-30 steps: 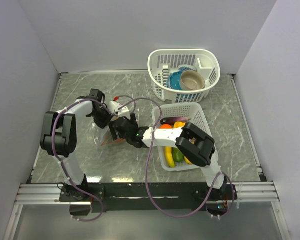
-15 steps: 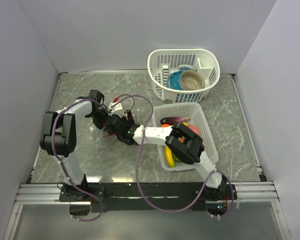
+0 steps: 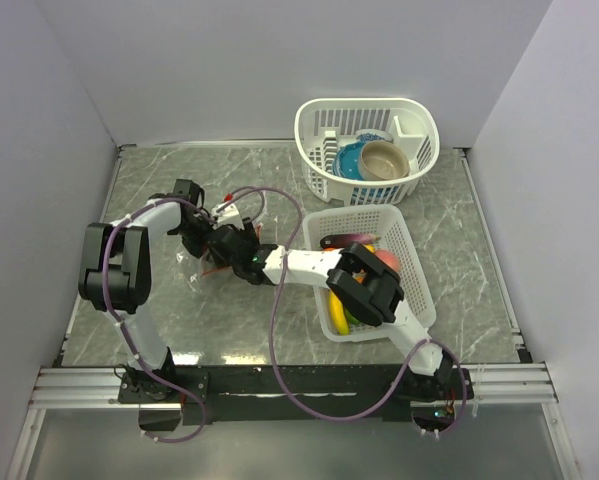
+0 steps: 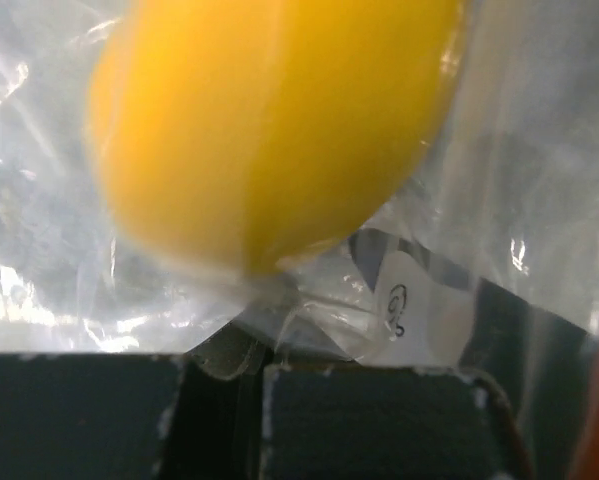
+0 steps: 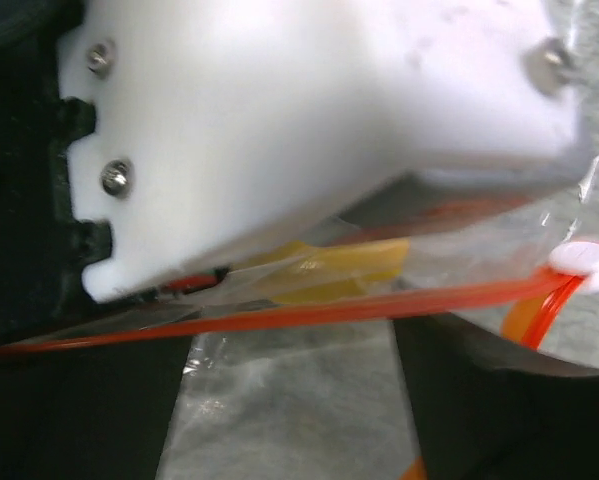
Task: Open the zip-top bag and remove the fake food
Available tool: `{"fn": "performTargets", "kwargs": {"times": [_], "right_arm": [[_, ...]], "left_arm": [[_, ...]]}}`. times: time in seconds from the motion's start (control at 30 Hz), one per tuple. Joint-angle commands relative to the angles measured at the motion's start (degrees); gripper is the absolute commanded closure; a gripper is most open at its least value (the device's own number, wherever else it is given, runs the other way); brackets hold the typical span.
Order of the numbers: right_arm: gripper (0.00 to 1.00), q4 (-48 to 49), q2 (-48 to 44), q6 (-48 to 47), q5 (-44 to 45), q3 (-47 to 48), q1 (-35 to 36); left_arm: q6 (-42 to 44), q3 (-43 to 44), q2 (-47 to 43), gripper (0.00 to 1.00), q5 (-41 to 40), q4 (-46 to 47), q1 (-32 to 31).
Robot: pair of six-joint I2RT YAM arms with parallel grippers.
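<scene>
The zip-top bag (image 3: 193, 263) lies on the table left of centre, clear with a red-orange zipper strip (image 5: 329, 312) and a white slider (image 5: 581, 260). My left gripper (image 3: 199, 232) is shut on a fold of the bag's plastic (image 4: 519, 180). A yellow fake fruit (image 4: 269, 130) fills the left wrist view inside the bag. My right gripper (image 3: 226, 245) is open right beside the left one, and the zipper strip runs across between its fingers (image 5: 79, 410). More fake food, a banana (image 3: 336, 312) and an orange fruit (image 3: 381, 259), lies in the white rectangular basket (image 3: 416, 283).
A round white basket (image 3: 419, 150) at the back right holds a blue bowl (image 3: 351, 158) and a tan bowl (image 3: 384, 160). The left gripper's white housing (image 5: 309, 110) fills the top of the right wrist view. Purple cables loop over the table.
My right gripper has moved left and back, closing in on the left gripper and the bag's mouth. The bag has shifted slightly left. The left gripper has kept its hold.
</scene>
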Motion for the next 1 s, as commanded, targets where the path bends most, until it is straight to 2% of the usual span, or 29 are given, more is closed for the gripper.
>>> {"fn": "performTargets", "kwargs": {"times": [0.0, 0.03, 0.13, 0.27, 0.4, 0.57, 0.7, 0.77, 0.8, 0.83, 0.97], "right_arm": [[0.35, 4.1, -0.9, -0.6, -4.0, -2.7, -1.8], [0.47, 4.6, -2.0, -0.5, -4.3, -3.3, -1.8], [0.61, 6.8, -5.8, -0.1, -4.6, -6.7, -1.7], [0.76, 10.3, -11.3, -0.7, -4.0, -12.5, -0.6], [1.0, 11.8, -16.1, -1.3, -1.3, -18.1, 0.9], [1.0, 13.3, -20.6, -0.5, -0.4, -24.0, 1.3], [0.98, 11.5, -19.3, 0.5, -0.3, -23.4, 1.3], [0.93, 11.2, -18.1, 1.0, -0.6, -22.8, 1.5], [0.88, 11.3, -17.8, 1.0, -0.9, -22.6, 1.4], [0.86, 11.3, -17.3, 1.2, -1.0, -22.5, 1.4], [0.8, 11.1, -16.1, 1.5, -1.6, -21.2, 1.4]], "left_arm": [[2.6, 0.0, -1.5, 0.99, 3.4, -5.5, -1.5], [2.5, 0.1, -1.6, 0.99, 3.4, -5.4, -1.5], [2.2, 0.0, -1.8, 0.99, 3.2, -5.2, -1.5], [1.8, 0.1, -2.1, 0.99, 3.0, -4.6, -1.3], [0.7, 1.8, -1.0, 0.99, 3.2, -4.7, -0.1], [0.1, 3.9, 0.5, 0.99, 3.5, -5.2, 2.4], [-0.1, 8.3, 0.5, 0.98, 6.8, -9.3, 4.8], [-0.3, 10.3, 0.1, 0.85, 9.2, -11.2, 5.2], [-0.3, 12.4, 0.2, 0.61, 9.9, -12.5, 5.3], [-0.1, 13.6, 0.6, 0.01, 10.9, -14.8, 5.2], [0.2, 18.3, 1.5, 0.01, 15.6, -19.1, 5.4]]}}
